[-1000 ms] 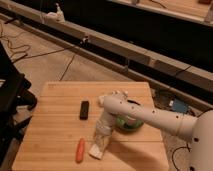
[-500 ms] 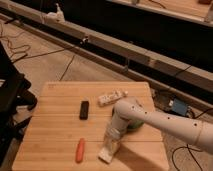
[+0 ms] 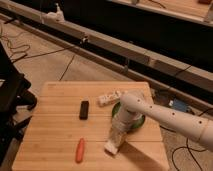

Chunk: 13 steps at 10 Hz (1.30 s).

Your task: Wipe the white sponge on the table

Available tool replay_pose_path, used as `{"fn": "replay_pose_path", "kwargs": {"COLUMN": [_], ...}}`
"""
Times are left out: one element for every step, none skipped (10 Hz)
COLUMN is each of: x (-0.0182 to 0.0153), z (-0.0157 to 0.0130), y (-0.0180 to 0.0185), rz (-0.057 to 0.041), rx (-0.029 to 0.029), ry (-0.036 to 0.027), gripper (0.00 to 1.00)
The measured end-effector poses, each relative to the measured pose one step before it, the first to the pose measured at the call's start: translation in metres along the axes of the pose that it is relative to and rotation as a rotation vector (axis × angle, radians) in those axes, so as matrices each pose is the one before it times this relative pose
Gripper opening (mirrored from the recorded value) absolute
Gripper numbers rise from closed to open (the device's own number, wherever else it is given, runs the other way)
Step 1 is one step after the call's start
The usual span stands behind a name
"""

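Observation:
The white sponge (image 3: 110, 147) lies flat on the light-wood table (image 3: 55, 127), near the front edge and right of centre. My gripper (image 3: 116, 137) reaches down from the white arm (image 3: 165, 117), which comes in from the right. It is shut on the sponge's upper end and presses it against the tabletop. The sponge's lower end sticks out below the gripper.
An orange carrot (image 3: 80, 150) lies left of the sponge. A black block (image 3: 84, 109) sits mid-table and a lumpy white object (image 3: 110, 97) lies behind it. A green bowl (image 3: 135, 122) sits partly under the arm. Cables run across the floor to the left.
The gripper and the sponge have slid together to the right along the table, away from the carrot. The arm's elbow has also shifted right.

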Motion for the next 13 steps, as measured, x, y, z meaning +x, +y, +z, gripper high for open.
{"fn": "replay_pose_path", "kwargs": {"x": [-0.00069, -0.00164, -0.00318, -0.00489, -0.00574, -0.0058, -0.00714, -0.00698, -0.00553, -0.00898, -0.00439, -0.00183, 0.00037], "z": [0.00223, 0.00263, 0.00471, 0.00734, 0.00646, 0.00554, 0.0062, 0.0061, 0.00508, 0.0093, 0.00459, 0.00304, 0.00088], "y": [-0.01086, -0.00793, -0.00833, -0.00731, -0.00473, -0.0028, -0.00181, -0.0003, 0.00086, 0.00267, 0.00466, 0.00832, 0.01415], "rz": [-0.02181, -0.01815, -0.02269, -0.02663, -0.02278, -0.01969, -0.01877, -0.01447, -0.00931, 0.00092, 0.01872, 0.01896, 0.03164], "rx": [-0.00325, -0.00303, -0.0057, -0.01225, -0.01248, -0.01187, -0.01271, -0.01191, -0.00922, -0.00686, 0.00655, -0.00048, 0.0002], "ry": [-0.00691, -0.00614, -0.01024, -0.01362, -0.01052, -0.00757, -0.00834, -0.00889, -0.00778, -0.01706, -0.01433, -0.00472, 0.00417], "gripper": [0.0, 0.0, 0.0, 0.0, 0.0, 0.0, 0.0, 0.0, 0.0, 0.0, 0.0, 0.0, 0.0]}}
